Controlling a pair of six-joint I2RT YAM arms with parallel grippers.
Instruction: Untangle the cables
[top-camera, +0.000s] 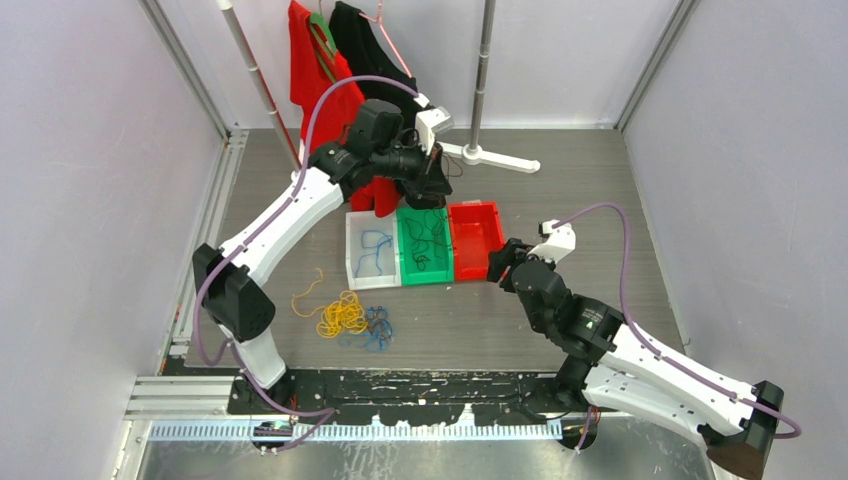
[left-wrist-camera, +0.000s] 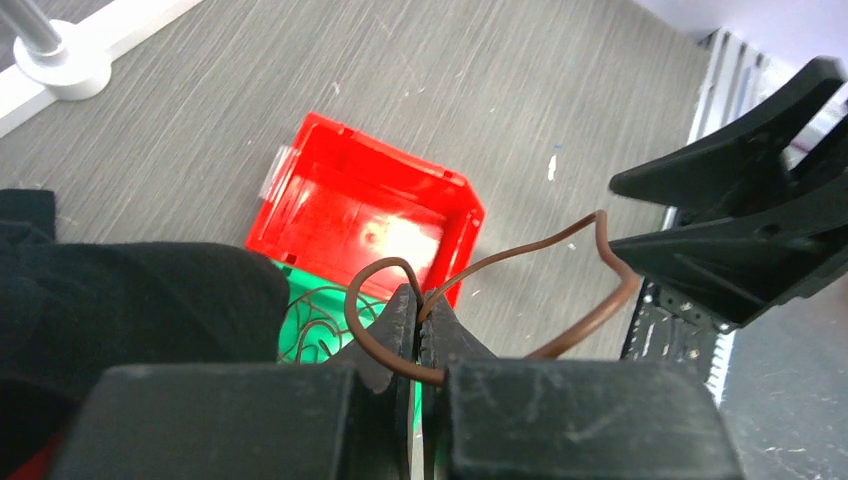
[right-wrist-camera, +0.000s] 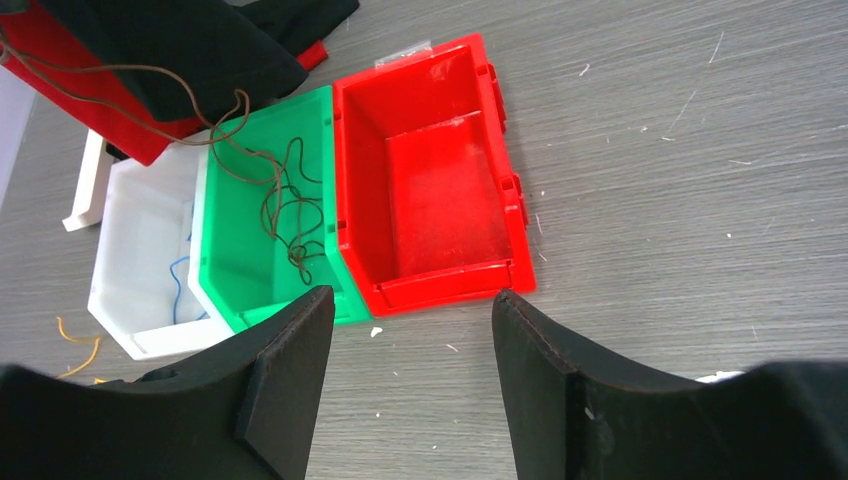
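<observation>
A thin brown cable (left-wrist-camera: 592, 318) is pinched between the shut jaws of my left gripper (left-wrist-camera: 420, 300) (top-camera: 432, 185), which hangs above the bins. The cable trails down into the green bin (right-wrist-camera: 225, 270), where more of it lies coiled (right-wrist-camera: 285, 215). A blue cable (top-camera: 375, 250) lies in the white bin (top-camera: 372, 284). A yellow-orange and blue bunch of cables (top-camera: 350, 318) rests on the table near the left arm. My right gripper (right-wrist-camera: 410, 297) stands open and holds nothing, at the right edge of the red bin (right-wrist-camera: 440, 200), well above the table (top-camera: 497, 265).
The red bin (top-camera: 478, 240) has nothing in it. Red and black clothes (top-camera: 330, 60) hang on a rack at the back, draping down beside the left wrist. The rack's white foot (top-camera: 490, 157) lies behind the bins. Walls close in on both sides.
</observation>
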